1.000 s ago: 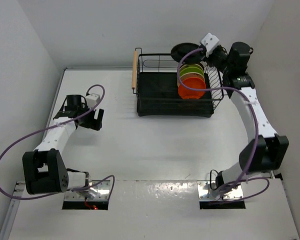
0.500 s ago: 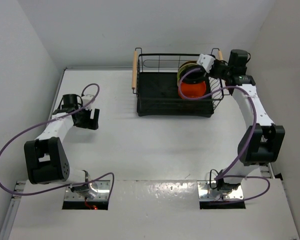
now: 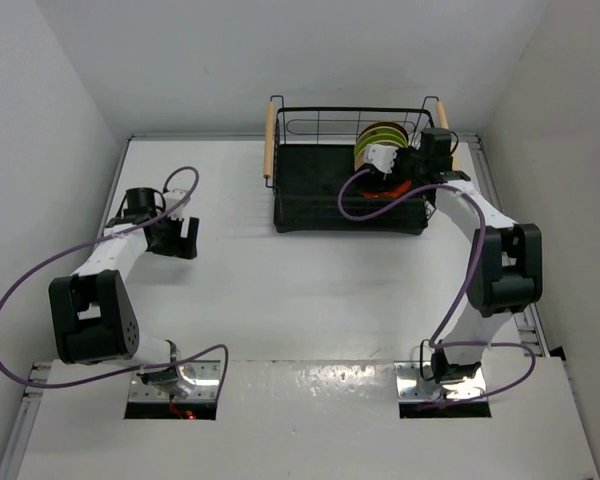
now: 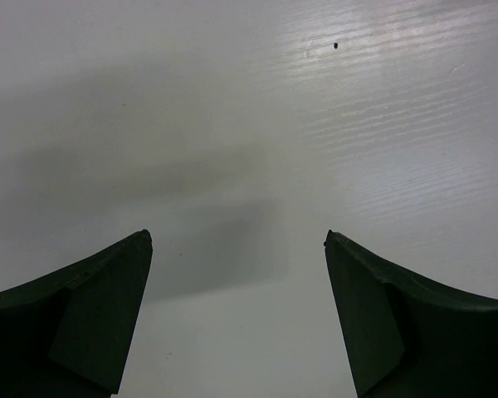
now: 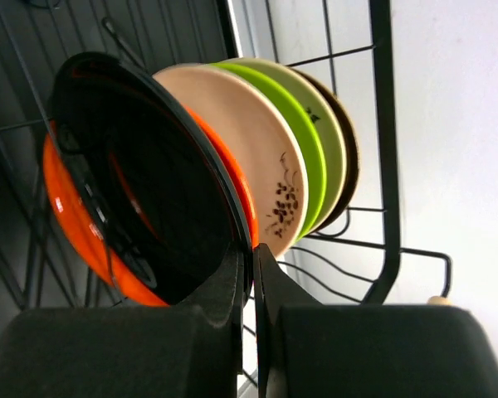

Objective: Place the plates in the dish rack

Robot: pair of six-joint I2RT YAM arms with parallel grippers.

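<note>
The black wire dish rack (image 3: 310, 190) stands at the back of the table. Several plates stand on edge in its right end (image 3: 383, 135). In the right wrist view they read from left: orange plate (image 5: 70, 220), beige plate with dark patch (image 5: 257, 149), lime green plate (image 5: 303, 124), a paler plate, a brown one (image 5: 349, 153). My right gripper (image 5: 251, 253) is shut on the rim of the glossy black plate (image 5: 149, 182), which stands against the orange one inside the rack (image 5: 380, 124). My left gripper (image 4: 236, 240) is open and empty over the table at the left (image 3: 175, 240).
The rack has light wooden handles on its left (image 3: 271, 140) and right (image 3: 443, 115) ends. Its left half holds no plates. White walls close in the table at the back and both sides.
My right gripper has carried the black plate from above the rack's far right corner down into the rack, against the orange plate. The left arm shifted slightly, then held still.
</note>
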